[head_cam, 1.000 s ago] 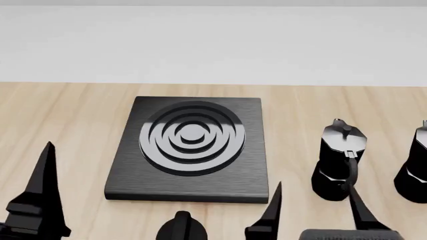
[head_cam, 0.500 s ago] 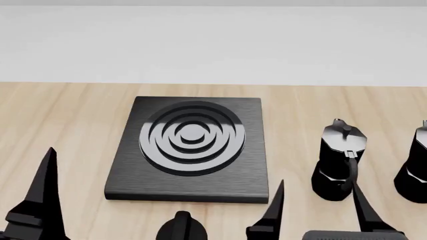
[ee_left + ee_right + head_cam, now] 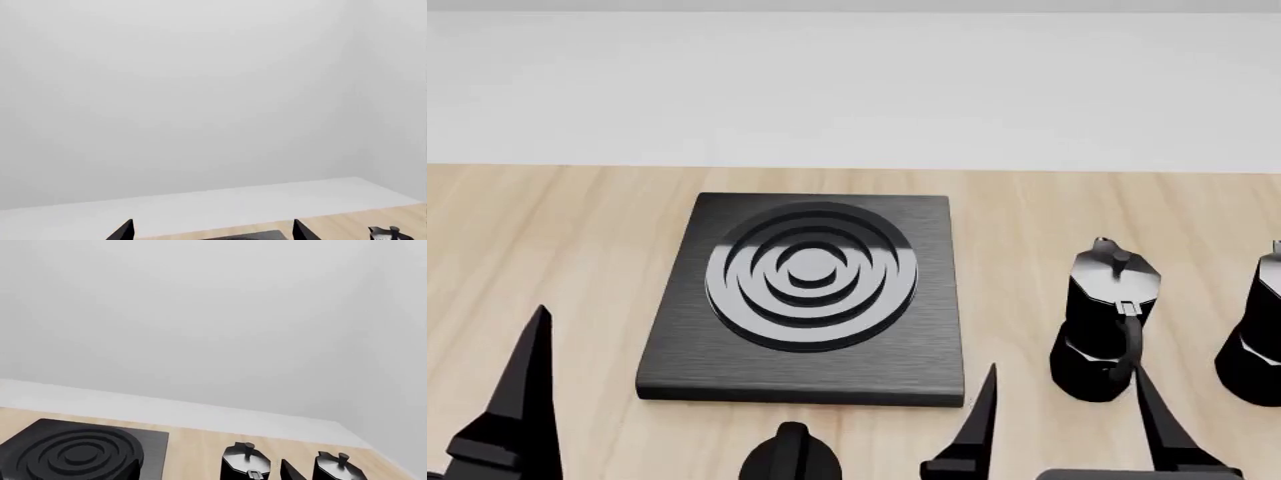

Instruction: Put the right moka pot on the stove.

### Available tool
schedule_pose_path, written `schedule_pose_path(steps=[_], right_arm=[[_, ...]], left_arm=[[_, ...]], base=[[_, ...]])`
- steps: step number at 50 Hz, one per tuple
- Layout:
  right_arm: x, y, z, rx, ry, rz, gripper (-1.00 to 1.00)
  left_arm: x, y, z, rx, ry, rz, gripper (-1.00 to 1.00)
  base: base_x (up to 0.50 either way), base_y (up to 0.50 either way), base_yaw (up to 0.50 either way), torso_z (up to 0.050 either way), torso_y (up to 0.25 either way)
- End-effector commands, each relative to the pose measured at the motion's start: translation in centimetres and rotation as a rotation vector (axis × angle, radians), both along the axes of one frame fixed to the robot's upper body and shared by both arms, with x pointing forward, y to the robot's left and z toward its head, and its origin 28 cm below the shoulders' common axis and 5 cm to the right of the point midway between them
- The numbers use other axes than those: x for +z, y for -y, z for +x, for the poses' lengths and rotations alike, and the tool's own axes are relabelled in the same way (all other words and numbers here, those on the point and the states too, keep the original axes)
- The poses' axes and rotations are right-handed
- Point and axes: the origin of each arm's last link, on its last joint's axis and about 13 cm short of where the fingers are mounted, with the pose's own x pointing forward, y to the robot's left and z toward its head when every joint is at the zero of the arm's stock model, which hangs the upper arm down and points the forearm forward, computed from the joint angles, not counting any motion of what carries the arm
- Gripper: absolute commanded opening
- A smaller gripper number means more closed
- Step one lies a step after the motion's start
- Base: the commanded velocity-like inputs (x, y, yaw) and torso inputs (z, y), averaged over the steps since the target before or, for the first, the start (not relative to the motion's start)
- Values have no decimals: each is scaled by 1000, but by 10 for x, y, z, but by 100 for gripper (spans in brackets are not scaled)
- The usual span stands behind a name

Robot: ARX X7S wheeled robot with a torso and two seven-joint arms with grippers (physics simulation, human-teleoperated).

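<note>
The stove (image 3: 814,290) is a dark square slab with silver burner rings, lying mid-table; it also shows in the right wrist view (image 3: 73,455). Two black moka pots stand to its right. The right moka pot (image 3: 1261,330) is cut by the frame edge and shows whole-lidded in the right wrist view (image 3: 337,465). The other pot (image 3: 1108,320) stands between it and the stove. My right gripper (image 3: 1062,368) is open, low at the near edge, in front of that nearer pot and holding nothing. My left gripper (image 3: 212,231) is open and empty; one finger (image 3: 527,390) shows near left of the stove.
A black oval knob (image 3: 790,455) sits at the near edge in front of the stove. The light wooden tabletop (image 3: 561,230) runs back to a pale grey wall. A pot lid (image 3: 385,232) peeks in at the edge of the left wrist view.
Both grippers have sunk slightly toward the near edge of the head view, the left finger most. The stove and both pots have not moved.
</note>
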Motion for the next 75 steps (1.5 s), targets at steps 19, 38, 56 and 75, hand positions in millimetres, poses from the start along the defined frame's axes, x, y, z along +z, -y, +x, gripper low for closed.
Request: schedule_pose_path(steps=[19,38,56,75], right_arm=[[-1,1,0,-6,1,-5,100],[-1,1,0,-9,-3,-9,100],[1,0,1,-10,5,-23,100],[0,1,1,-14,6,-23,100]], left_arm=[[0,0,-1,-11,7,1,100],[0,0,-1,-10,4,-4,100],[0,0,-2,-6,0,-6,100],[0,-1,-1,-1,-1,-7,100]], base=[[0,0,0,1,-90],[-1,0,0,2,-131],[-1,0,0,3,-131],[-1,0,0,2,-130]])
